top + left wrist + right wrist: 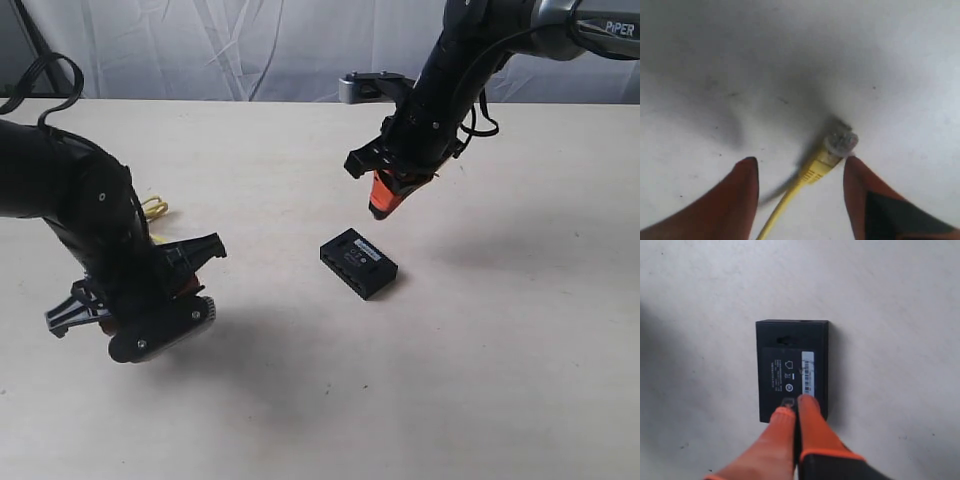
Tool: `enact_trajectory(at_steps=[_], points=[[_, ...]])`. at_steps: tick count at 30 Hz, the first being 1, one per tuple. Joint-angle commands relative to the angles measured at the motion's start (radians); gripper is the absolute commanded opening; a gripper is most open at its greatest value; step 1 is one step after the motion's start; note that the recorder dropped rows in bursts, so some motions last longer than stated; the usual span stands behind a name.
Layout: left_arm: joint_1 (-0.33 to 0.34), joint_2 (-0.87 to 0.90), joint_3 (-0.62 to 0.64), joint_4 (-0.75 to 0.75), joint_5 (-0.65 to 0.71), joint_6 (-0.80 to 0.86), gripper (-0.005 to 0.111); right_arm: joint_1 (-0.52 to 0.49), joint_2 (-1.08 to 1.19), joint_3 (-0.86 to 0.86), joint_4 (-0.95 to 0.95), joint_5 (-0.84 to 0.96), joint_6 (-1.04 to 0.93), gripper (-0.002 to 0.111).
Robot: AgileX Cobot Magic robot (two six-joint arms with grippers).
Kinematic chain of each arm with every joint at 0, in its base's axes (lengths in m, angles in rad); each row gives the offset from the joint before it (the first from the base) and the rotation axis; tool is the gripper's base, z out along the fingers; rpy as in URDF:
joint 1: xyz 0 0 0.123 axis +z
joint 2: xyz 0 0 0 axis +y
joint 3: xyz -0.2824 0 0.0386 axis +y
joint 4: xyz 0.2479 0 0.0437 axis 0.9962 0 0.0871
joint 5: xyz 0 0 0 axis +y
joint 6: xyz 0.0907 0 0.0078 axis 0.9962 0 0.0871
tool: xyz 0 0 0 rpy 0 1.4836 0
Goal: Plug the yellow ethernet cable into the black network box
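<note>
**Left gripper (800, 167) over the plug end of the yellow ethernet cable (812, 172); right gripper (796, 407) over the black network box (792, 365).**

Risk: the clear plug (841, 141) lies off-centre in the left gripper's gap, nearer one jaw than the other. A closing stroke would probably shove or roll it, leaving it crooked for any port. A grip further back on the cord would let the plug droop.

The left jaws stand apart with the cable running out between them, and it seems to touch neither. The right jaws are pressed together on nothing, hovering well above the near end of the box's labelled top. If not pinned, the box may slide under an insertion push. Box and plug lie well apart on the table (300, 400).
</note>
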Motion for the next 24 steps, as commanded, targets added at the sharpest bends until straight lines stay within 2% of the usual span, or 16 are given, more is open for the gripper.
enact_trajectory(at_steps=[1, 6, 9, 14, 17, 19, 24], points=[[-0.004, 0.032, 0.0, 0.026, 0.003, 0.024, 0.05, -0.005, -0.015, -0.006, 0.007, 0.008, -0.011, -0.001], [-0.004, 0.032, 0.0, 0.037, 0.001, 0.024, 0.049, -0.005, -0.015, -0.006, 0.011, 0.008, -0.011, -0.001], [-0.004, 0.036, 0.0, 0.021, 0.001, 0.024, 0.045, -0.005, -0.015, -0.006, 0.012, 0.008, -0.011, -0.001], [-0.004, 0.037, 0.0, 0.021, -0.02, 0.024, 0.028, -0.005, -0.015, -0.006, 0.014, 0.008, -0.012, -0.001], [-0.004, 0.037, 0.0, 0.021, -0.028, 0.011, 0.012, -0.005, -0.015, -0.006, 0.014, 0.008, -0.012, -0.001], [-0.004, 0.037, 0.0, 0.016, -0.03, -0.105, 0.0, -0.005, -0.015, -0.006, 0.014, 0.008, -0.012, -0.001], [-0.013, 0.013, -0.013, 0.027, -0.058, -0.588, 0.0, -0.005, -0.013, -0.006, 0.014, 0.008, -0.028, -0.001]])
